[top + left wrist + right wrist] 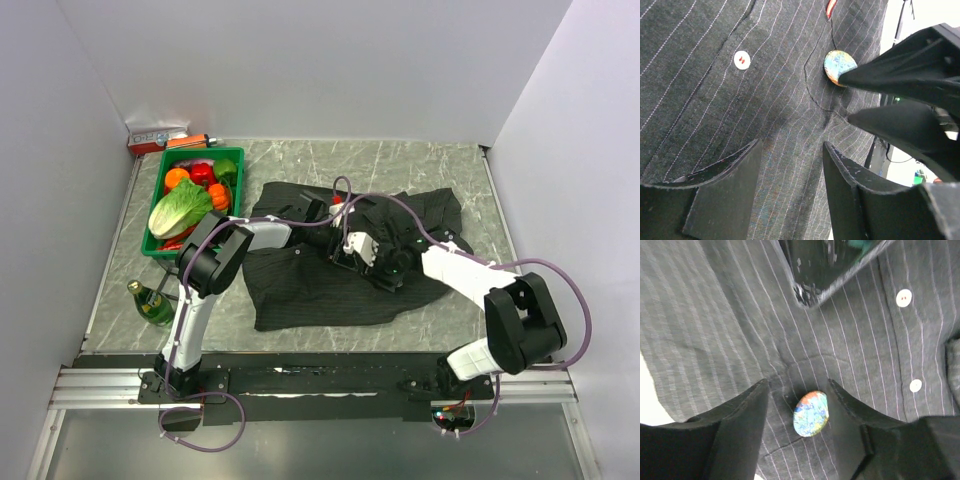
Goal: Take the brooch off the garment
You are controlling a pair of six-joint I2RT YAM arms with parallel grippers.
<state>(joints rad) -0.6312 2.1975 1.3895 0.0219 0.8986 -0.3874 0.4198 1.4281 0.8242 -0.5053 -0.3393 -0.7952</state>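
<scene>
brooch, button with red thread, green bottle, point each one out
brooch [810,413]: right wrist view, middle of its colourful round face
button with red thread [742,60]: left wrist view, centre of the pale disc
green bottle [153,306]: top external view, on its body

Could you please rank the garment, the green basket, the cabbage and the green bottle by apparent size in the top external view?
1. garment
2. green basket
3. cabbage
4. green bottle
The cabbage and bottle look close in length, but the cabbage is clearly wider.
</scene>
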